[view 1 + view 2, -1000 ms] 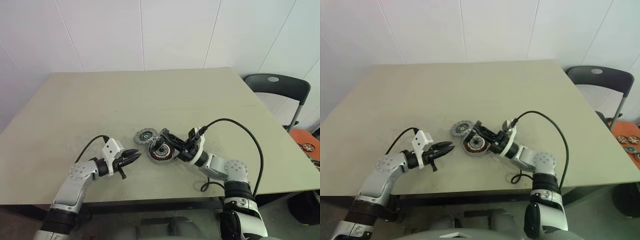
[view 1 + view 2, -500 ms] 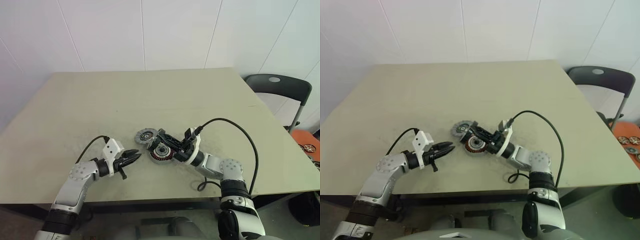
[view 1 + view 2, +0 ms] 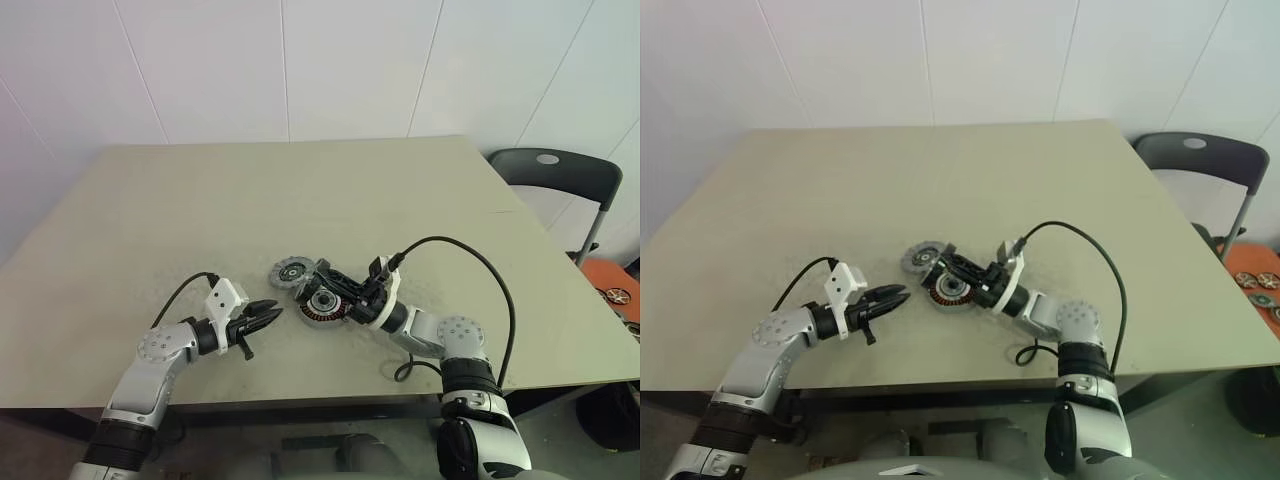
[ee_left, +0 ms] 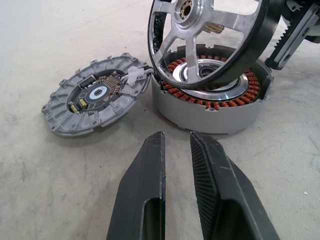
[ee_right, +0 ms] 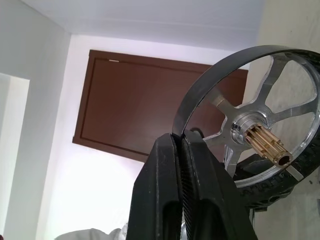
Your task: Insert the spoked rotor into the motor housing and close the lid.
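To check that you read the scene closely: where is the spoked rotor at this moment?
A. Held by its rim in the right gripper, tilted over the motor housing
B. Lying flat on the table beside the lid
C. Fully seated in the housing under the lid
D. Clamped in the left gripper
A: the right gripper pinches the rim of the spoked rotor, which leans over the motor housing; the lid lies beside it.

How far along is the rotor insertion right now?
Done: the right pincer has gripped the spoked rotor by its rim. In hand: the rotor hangs tilted over the motor housing, not seated. Left: seat it, then fit the lid lying beside the housing. The left pincer is shut, empty.
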{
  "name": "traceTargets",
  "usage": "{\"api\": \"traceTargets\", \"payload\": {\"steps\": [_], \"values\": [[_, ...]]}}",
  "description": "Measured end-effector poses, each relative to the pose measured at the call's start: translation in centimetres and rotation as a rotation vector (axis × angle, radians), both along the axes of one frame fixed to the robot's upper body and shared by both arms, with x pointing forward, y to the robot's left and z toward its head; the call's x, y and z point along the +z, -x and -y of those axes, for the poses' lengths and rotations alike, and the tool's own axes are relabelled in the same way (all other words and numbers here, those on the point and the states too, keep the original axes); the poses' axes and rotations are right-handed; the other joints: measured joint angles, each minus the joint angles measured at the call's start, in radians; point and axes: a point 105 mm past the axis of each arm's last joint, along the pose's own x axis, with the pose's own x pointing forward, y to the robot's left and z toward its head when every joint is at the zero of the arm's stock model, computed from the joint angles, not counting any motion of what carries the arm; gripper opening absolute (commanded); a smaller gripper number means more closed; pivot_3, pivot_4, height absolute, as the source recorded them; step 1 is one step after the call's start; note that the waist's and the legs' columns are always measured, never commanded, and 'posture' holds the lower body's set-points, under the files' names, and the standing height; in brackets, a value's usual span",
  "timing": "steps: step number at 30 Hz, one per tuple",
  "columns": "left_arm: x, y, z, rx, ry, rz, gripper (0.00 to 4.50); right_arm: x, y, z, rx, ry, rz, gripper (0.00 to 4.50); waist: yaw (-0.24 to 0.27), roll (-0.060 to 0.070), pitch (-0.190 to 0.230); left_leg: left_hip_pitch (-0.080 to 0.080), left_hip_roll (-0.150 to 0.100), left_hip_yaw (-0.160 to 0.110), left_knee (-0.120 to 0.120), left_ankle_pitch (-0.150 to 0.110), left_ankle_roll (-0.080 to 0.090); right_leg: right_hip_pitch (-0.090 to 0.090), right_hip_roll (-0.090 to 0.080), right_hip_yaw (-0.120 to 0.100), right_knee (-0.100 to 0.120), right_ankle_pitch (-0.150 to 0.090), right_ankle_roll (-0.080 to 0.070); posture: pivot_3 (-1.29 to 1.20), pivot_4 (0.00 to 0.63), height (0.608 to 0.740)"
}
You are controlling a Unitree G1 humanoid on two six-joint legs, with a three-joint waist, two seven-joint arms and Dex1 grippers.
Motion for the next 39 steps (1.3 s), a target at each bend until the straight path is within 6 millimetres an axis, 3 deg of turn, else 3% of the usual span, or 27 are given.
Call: {"api": "traceTargets", "payload": {"steps": [10,13,18,30,39], "values": [[0.0,0.0,0.0,0.000,0.000,0.001,0.92,-0.4,-0.1,-0.1,0.015,0.030,-0.001,0.00,-0.002,-0.001,0.000,0.002,0.000,0.000,0.001,0.000,0.000,0.002,0.000,0.000,0.000,0.000,0.001,0.00,0.000,0.740],[0.0,0.0,0.0,0.000,0.000,0.002,0.92,-0.5,-0.1,-0.2,0.015,0.043,0.003,0.73,-0.002,-0.001,0.000,0.002,0.000,0.000,0.001,0.000,0.000,0.002,0.000,0.000,0.000,-0.001,0.001,0.00,0.000,0.740],[0.0,0.0,0.0,0.001,-0.005,0.003,0.92,-1.1,-0.1,-0.2,0.016,0.080,0.002,2.35,0.000,0.000,0.000,0.000,0.000,0.000,0.000,0.000,0.000,0.001,0.000,0.000,0.000,0.000,0.000,0.00,0.000,0.740],[0.0,0.0,0.0,0.000,-0.008,0.004,0.92,-1.6,0.4,1.2,0.025,0.126,-0.007,2.35,-0.001,0.000,0.000,0.001,0.000,0.000,0.001,0.000,0.000,0.001,0.000,0.000,0.001,0.000,0.000,0.00,0.000,0.740],[-0.1,0.0,0.3,-0.008,-0.007,0.002,0.92,-1.2,0.8,1.0,0.098,0.294,0.099,2.35,0.003,0.000,0.000,0.001,0.000,0.000,0.001,0.000,0.000,0.001,0.000,0.000,0.000,-0.001,0.002,0.00,0.000,0.740]]}}
